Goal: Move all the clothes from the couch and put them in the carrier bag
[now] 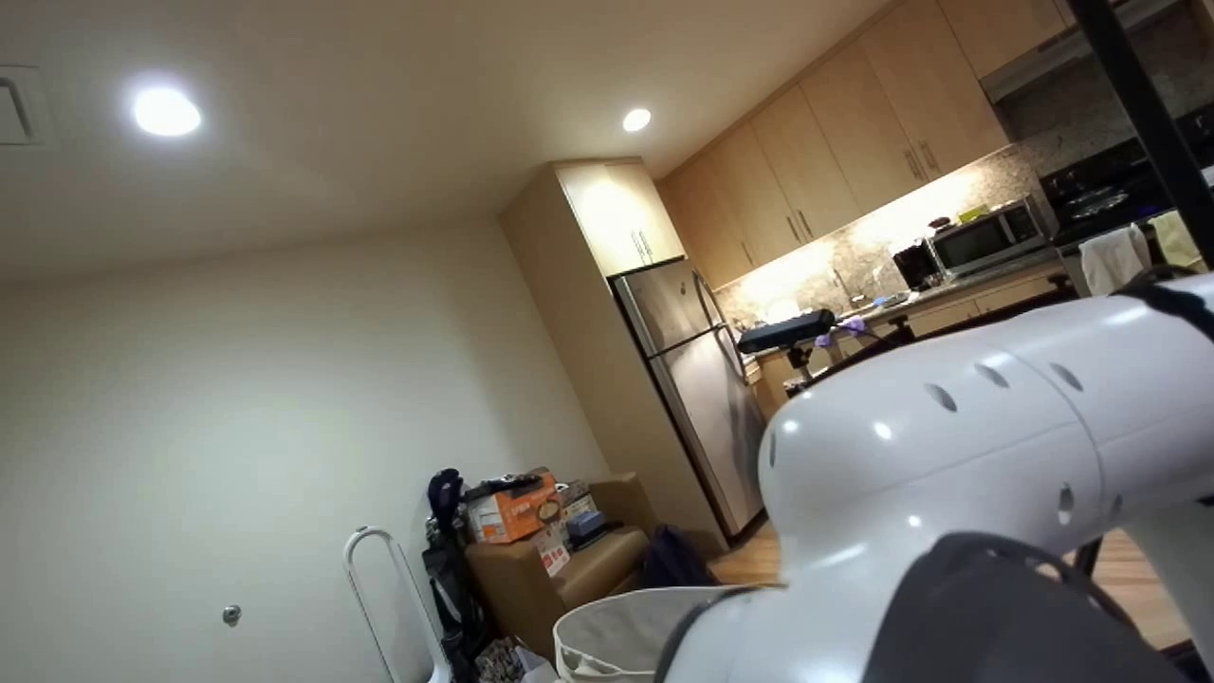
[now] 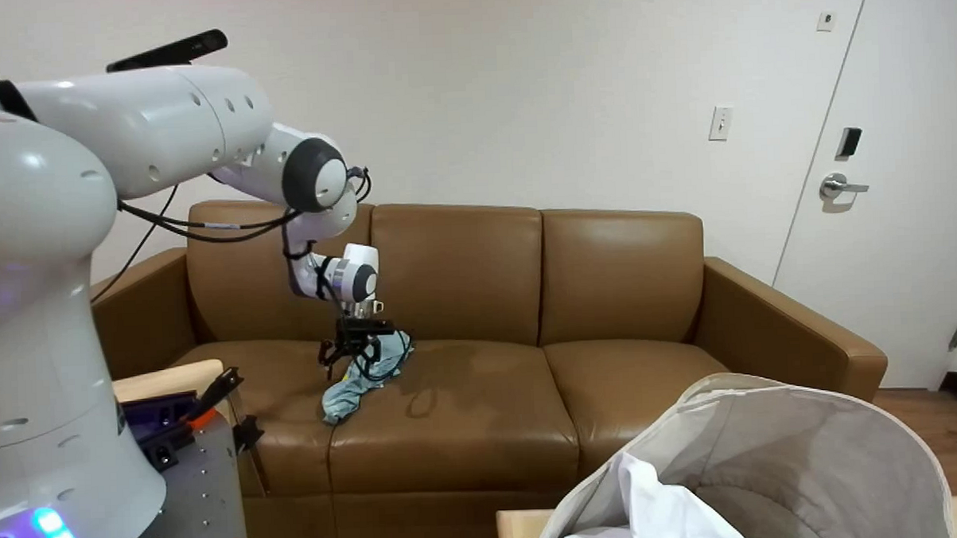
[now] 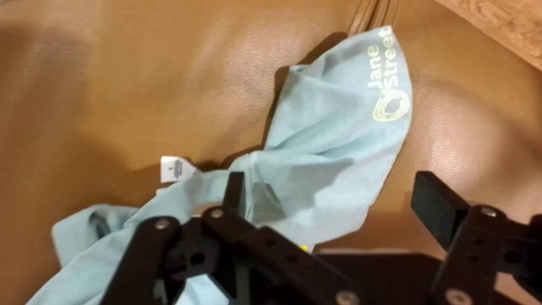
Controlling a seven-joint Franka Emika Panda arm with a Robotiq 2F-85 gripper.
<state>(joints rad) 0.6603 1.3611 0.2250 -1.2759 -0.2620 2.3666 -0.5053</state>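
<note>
Nearest: black two-fingered gripper (image 3: 334, 201), with jaws spread wide, holding nothing. Beneath, on brown leather-like couch (image 2: 467, 405), crumpled pale-blue cloth garment (image 3: 296, 165): likely light, limp, hardly fragile. Best pinched at the gathered middle (less surely by the flat printed end).

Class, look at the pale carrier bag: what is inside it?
In an exterior view, white cloth lies inside the carrier bag. Anything beneath the cloth is covered; that view crops the bag's near side.
</note>
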